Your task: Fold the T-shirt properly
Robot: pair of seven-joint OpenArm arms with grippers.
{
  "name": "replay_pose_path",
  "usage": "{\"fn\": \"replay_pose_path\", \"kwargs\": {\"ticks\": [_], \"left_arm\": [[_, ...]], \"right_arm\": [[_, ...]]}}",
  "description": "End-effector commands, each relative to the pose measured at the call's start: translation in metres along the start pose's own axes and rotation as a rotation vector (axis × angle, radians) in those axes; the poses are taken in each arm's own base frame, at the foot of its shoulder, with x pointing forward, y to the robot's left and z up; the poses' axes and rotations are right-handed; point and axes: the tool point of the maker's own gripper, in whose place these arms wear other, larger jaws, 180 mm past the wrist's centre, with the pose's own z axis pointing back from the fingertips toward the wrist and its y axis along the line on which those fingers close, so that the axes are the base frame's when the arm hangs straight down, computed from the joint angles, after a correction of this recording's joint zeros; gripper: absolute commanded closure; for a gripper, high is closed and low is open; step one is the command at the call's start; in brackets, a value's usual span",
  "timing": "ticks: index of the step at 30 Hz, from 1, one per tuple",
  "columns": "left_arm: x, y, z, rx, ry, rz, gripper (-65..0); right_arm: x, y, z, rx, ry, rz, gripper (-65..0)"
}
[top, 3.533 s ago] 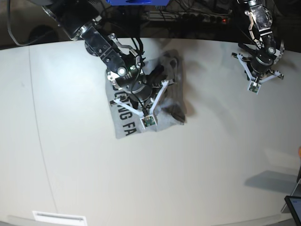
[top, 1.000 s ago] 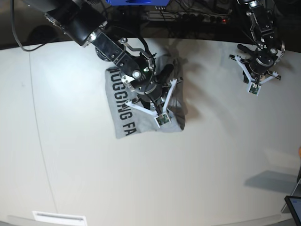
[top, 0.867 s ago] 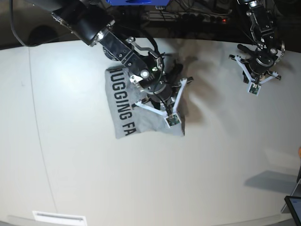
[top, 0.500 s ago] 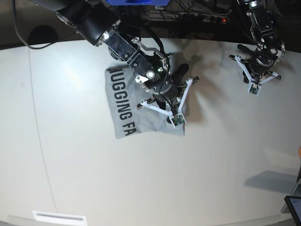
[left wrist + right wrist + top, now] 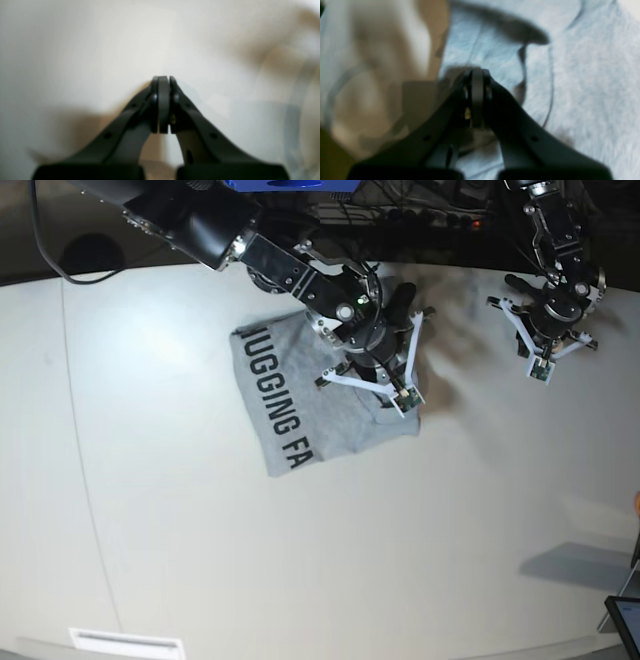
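Right gripper (image 5: 477, 75) jaws closed, nothing pinched between them, tips over the shirt (image 5: 300, 395), which lies folded on the table (image 5: 300, 560), lettering up. Left gripper (image 5: 163, 80) closed, empty, over bare table, well apart.

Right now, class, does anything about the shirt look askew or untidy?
Yes. The T-shirt lies skewed on the table, its lettering running diagonally, and fabric bunches in wrinkles by the right gripper.

The right arm (image 5: 300, 275) hides the T-shirt (image 5: 300, 405)'s upper right part; its lettering (image 5: 281, 412) breaks off at the fold.
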Motion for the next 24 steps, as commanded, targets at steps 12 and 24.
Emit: {"fn": "replay_pose_path", "kwargs": {"ticks": [12, 24], "left_arm": [[0.001, 0.005, 0.002, 0.009, 0.002, -0.016, 0.0], [0.000, 0.005, 0.003, 0.008, 0.004, -0.017, 0.0]], "right_arm": [[0.078, -0.051, 0.051, -0.062, -0.172, -0.088, -0.1], [0.085, -0.050, 0.018, -0.072, -0.178, -0.031, -0.1]]}}
